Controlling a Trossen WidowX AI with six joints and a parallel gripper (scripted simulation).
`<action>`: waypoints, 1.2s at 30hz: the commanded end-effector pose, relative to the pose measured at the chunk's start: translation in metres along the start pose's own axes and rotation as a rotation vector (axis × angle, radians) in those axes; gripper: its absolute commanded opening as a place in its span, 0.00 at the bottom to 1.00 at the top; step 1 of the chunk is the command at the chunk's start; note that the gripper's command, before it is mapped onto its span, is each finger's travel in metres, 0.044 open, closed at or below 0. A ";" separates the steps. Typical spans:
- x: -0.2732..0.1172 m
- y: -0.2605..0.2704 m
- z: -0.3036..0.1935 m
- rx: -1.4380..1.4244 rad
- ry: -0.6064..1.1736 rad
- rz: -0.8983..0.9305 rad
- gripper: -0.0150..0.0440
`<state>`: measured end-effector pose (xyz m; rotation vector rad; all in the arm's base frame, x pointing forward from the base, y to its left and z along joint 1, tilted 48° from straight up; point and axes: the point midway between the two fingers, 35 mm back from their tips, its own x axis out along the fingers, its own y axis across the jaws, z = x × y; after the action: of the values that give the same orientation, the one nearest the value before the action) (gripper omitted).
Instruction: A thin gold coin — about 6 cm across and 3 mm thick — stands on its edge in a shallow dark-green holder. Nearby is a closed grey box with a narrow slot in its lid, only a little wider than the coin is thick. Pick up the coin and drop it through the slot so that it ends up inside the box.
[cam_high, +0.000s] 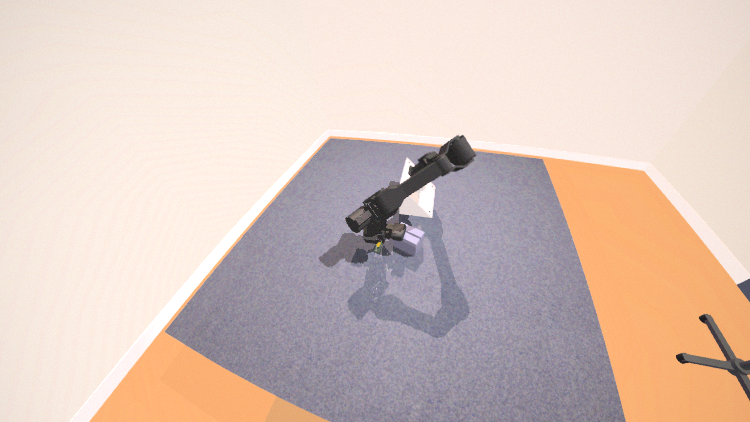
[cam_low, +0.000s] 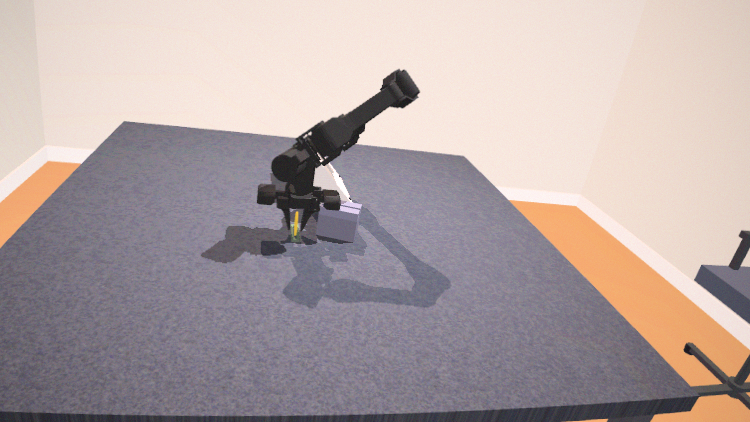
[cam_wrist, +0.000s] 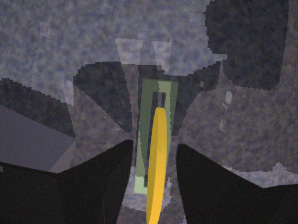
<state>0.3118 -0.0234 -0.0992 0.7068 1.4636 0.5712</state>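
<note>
The gold coin (cam_high: 378, 245) (cam_low: 296, 223) (cam_wrist: 159, 160) stands on edge in the green holder (cam_low: 295, 240) (cam_wrist: 145, 117), leaning slightly in the wrist view. My gripper (cam_low: 296, 228) (cam_wrist: 154, 149) points down over the holder and is partly open. Its two dark fingertips stand on either side of the coin, with a gap on each side in the wrist view. The closed grey box (cam_high: 405, 244) (cam_low: 337, 226) (cam_wrist: 30, 137) is close to the right of the holder in the exterior view. The slot shows as a thin line across its lid, partly hidden by the gripper.
A white angled plate (cam_high: 427, 202) (cam_low: 338, 181) stands behind the box, at the foot of the arm. The gripper's right side overhangs the box's lid edge in the exterior view. Dark arm shadows fall around the holder.
</note>
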 end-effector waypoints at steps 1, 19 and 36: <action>0.002 0.000 0.000 0.006 -0.001 0.005 0.35; -0.014 -0.001 0.002 0.006 -0.002 0.002 0.25; -0.057 -0.003 0.004 0.006 -0.002 -0.002 0.25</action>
<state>0.3122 -0.0601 -0.0682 0.7216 1.4693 0.5670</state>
